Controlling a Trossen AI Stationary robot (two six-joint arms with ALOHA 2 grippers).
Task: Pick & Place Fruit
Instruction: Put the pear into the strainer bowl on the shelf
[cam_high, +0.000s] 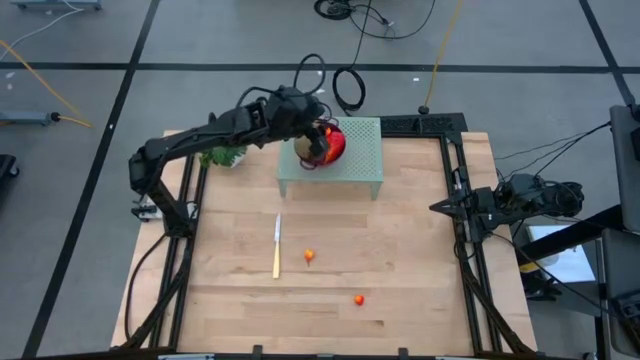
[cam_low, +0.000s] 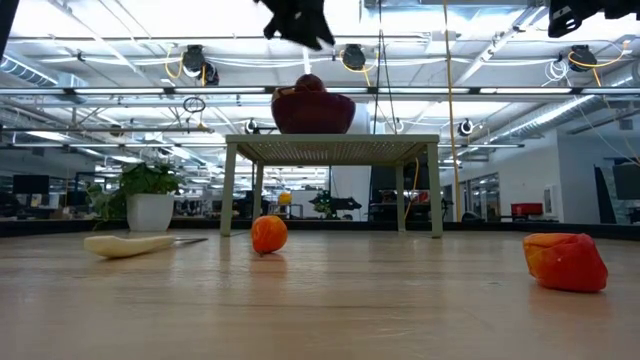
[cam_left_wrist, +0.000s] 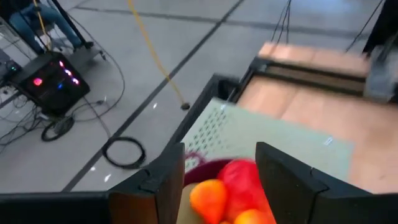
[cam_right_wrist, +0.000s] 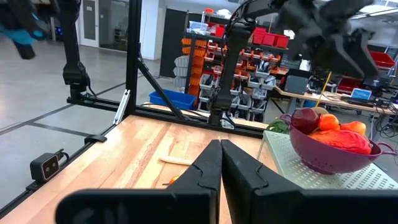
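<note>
A dark red bowl (cam_right_wrist: 328, 157) stands on a pale green perforated stand (cam_high: 350, 170) at the far middle of the table. In it lie a dark red ball (cam_right_wrist: 305, 119), small orange pieces (cam_right_wrist: 328, 122) and a red oblong fruit (cam_right_wrist: 343, 140). My left gripper (cam_left_wrist: 221, 171) hangs open just above the bowl (cam_low: 312, 112), clear of the fruit, with nothing between its fingers. One small orange fruit (cam_high: 309, 256) and one orange-red fruit (cam_high: 358, 299) rest on the bare table. My right gripper (cam_right_wrist: 221, 163) is shut and waits at the table's right edge (cam_high: 442, 207).
A yellow-handled knife (cam_high: 277, 246) lies on the table left of the near orange fruit. A potted green plant (cam_high: 222, 155) stands left of the stand, under my left arm. Black frame rails run along the table's left and right sides.
</note>
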